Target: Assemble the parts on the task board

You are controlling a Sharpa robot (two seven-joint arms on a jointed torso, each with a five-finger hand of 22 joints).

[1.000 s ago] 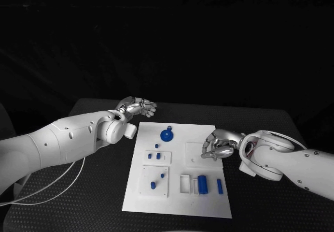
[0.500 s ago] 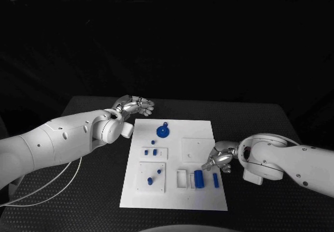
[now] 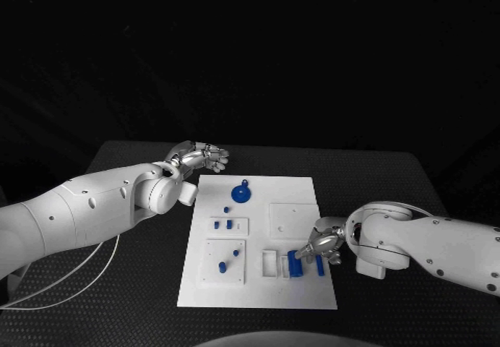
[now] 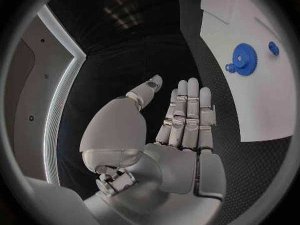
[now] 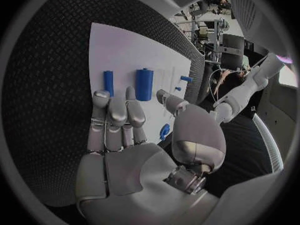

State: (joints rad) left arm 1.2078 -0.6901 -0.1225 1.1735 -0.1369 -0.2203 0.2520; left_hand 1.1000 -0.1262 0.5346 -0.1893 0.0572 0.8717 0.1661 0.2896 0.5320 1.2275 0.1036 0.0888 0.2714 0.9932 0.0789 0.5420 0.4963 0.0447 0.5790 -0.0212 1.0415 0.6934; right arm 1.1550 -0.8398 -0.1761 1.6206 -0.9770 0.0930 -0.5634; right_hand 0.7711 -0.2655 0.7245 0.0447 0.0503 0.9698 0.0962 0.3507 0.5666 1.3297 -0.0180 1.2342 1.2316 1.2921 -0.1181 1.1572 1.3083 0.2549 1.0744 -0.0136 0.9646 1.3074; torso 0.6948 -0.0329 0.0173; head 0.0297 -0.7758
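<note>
assembly looks barely begun: blue parts (image 3: 295, 267) lie loose on the task board (image 3: 292, 194), right hand (image 3: 321, 243) open and empty just above them, left hand (image 3: 200, 157) open beyond the board.

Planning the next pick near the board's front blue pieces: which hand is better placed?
Likely the right hand: it hovers open beside the blue cylinder, while the left hand sits off the task board, at its far corner.

Left hand (image 3: 200, 157) at about 11 o'clock in the head view, empty, fingers (image 4: 187, 112) straight and side by side, thumb apart. Right hand (image 3: 321, 242) at about 4 o'clock, empty, palm flat, fingers (image 5: 115, 117) partly bent, thumb spread. Both arms bent inward from the sides.
</note>
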